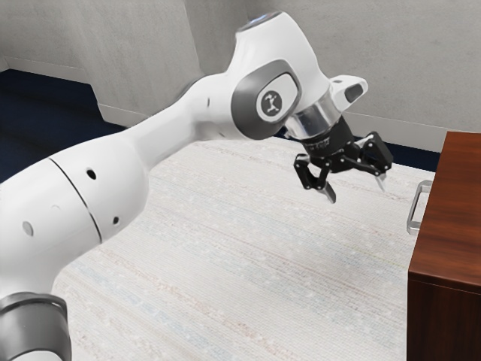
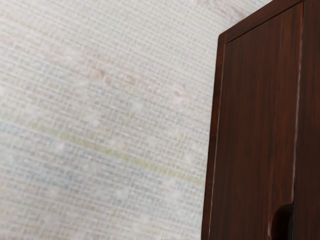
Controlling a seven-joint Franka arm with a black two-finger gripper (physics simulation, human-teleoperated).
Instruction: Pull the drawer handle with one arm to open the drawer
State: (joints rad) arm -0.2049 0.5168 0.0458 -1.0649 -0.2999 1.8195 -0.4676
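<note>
The gripper [image 1: 357,189] is held in the air with its two fingers spread wide; nothing is gripped and nothing is touched. Beneath the fingers a pale woven surface [image 1: 225,271] is spread.

Ahead of the fingertips and a little lower, across a clear gap, the drawer handle [image 1: 415,207] is found. It is a light metal bar with its long axis level, standing off the side of the cabinet that faces the fingers. The coming move is judged to turn on this: the open fingers must be carried forward and slightly down until the level bar is taken between them from two sides, then drawn back.

Just behind the handle the dark wooden cabinet [image 1: 451,226] is set. In the wrist view a dark wood panel [image 2: 255,125] of it is shown beside the woven surface. Whether the drawer is out at all cannot be told. Farthest off, a grey wall [image 1: 421,60] is seen.

Counted: one arm, one gripper, two fingers, one handle, one cabinet.
</note>
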